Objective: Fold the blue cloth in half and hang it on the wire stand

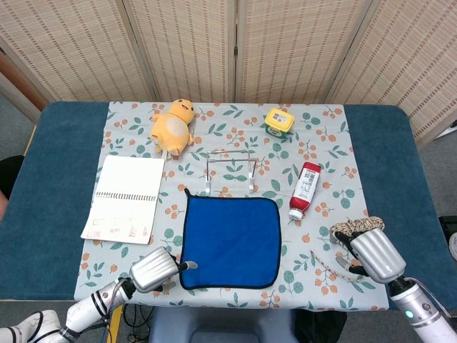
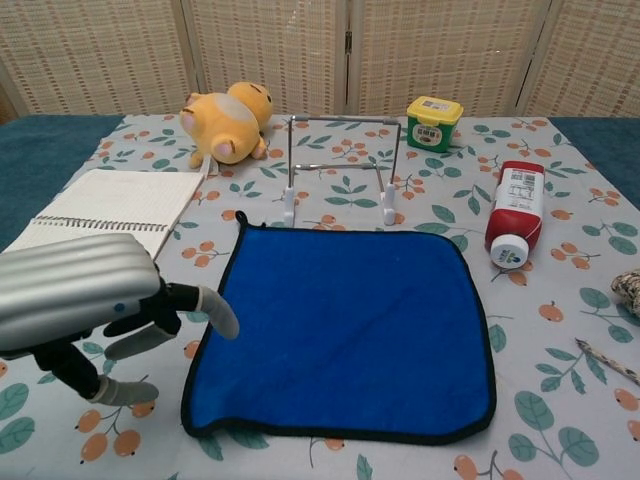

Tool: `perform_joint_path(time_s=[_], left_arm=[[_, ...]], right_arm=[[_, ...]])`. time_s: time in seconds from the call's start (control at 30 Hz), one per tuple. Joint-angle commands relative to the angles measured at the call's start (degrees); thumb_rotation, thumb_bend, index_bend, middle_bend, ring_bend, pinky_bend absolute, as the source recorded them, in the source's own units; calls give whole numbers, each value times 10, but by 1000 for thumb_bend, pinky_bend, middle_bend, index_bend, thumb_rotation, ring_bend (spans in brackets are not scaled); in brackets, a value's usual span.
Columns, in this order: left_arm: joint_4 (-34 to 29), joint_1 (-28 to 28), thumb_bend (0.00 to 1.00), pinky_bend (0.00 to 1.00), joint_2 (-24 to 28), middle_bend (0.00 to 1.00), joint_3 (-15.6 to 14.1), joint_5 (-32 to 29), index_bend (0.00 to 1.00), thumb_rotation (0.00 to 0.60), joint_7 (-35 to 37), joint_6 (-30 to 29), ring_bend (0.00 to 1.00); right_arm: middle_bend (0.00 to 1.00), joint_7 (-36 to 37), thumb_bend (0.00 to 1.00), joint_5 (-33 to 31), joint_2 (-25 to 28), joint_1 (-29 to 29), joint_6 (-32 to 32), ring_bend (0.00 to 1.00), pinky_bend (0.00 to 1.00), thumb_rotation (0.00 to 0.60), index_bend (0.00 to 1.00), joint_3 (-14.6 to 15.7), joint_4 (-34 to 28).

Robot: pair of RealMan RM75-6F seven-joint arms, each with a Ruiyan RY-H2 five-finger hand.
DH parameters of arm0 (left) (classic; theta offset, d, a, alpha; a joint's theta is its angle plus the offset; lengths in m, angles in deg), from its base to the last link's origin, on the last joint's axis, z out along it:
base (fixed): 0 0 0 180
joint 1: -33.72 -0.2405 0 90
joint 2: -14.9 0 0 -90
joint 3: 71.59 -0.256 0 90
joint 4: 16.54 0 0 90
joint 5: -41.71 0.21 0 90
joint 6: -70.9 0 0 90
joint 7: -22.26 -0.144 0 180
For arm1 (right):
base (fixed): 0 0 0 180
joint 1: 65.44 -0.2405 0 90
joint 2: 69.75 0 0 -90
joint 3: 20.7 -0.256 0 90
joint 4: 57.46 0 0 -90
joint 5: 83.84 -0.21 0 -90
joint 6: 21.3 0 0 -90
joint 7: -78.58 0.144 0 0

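Blue cloth (image 1: 230,241) lies flat and unfolded on the flowered cover near the front edge of the desk (image 1: 50,179), so I judge the fold not yet begun; the step in hand is my reach for its near left corner. My left robot hand (image 1: 154,269) sits at the front edge just beside that corner, fingers apart and holding nothing; in the chest view its fingertips (image 2: 222,318) hang close over the cloth's left border, and I cannot tell whether they touch it. The next move calls for pinching that hem, with my other hand taking the near right corner, then carrying the front edge up and back onto the far edge. One wire stand (image 1: 230,170) waits just behind the cloth's far edge. My right robot hand (image 1: 371,255) is near the front right of the cover, over one coil of rope (image 1: 351,229); whether its fingers are spread or curled I cannot tell. Counting left to right: one notebook (image 1: 125,198), one plush toy (image 1: 173,126), one cloth, one stand, one yellow-lidded jar (image 1: 279,121), one red bottle (image 1: 305,189), one rope
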Motion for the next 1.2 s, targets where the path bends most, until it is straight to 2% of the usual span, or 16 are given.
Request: perform_joint_path(time_s=[0.03, 0.3, 0.63, 0.77, 1.07, 1.2], left_arm=[[7, 15, 226, 961, -21, 834, -4, 1, 289, 600, -10, 18, 786], [29, 36, 226, 962, -64, 839, -5, -16, 289, 600, -40, 49, 789], [44, 43, 226, 962, -88, 839, -4, -45, 296, 600, -48, 51, 789], [51, 49, 226, 967, -97, 844, -6, -52, 327, 600, -40, 52, 795], [64, 59, 414, 971, -110, 864, -8, -64, 441, 600, -35, 53, 811], [67, 61, 443, 971, -112, 867, -11, -69, 478, 600, -37, 53, 815]], right_arm=[[836, 2, 246, -2, -1, -1, 1, 755, 891, 600, 429, 1, 2], [846, 9, 247, -2, -6, -2, 2, 763, 892, 600, 429, 7, 8], [849, 14, 247, -5, -5, 1, -4, 766, 892, 600, 429, 11, 12], [852, 15, 248, -6, -5, 1, -5, 770, 892, 600, 429, 12, 13], [857, 17, 248, -8, -6, 2, -8, 774, 892, 600, 429, 13, 15], [858, 17, 254, -4, -8, -1, -3, 775, 892, 600, 429, 15, 16]])
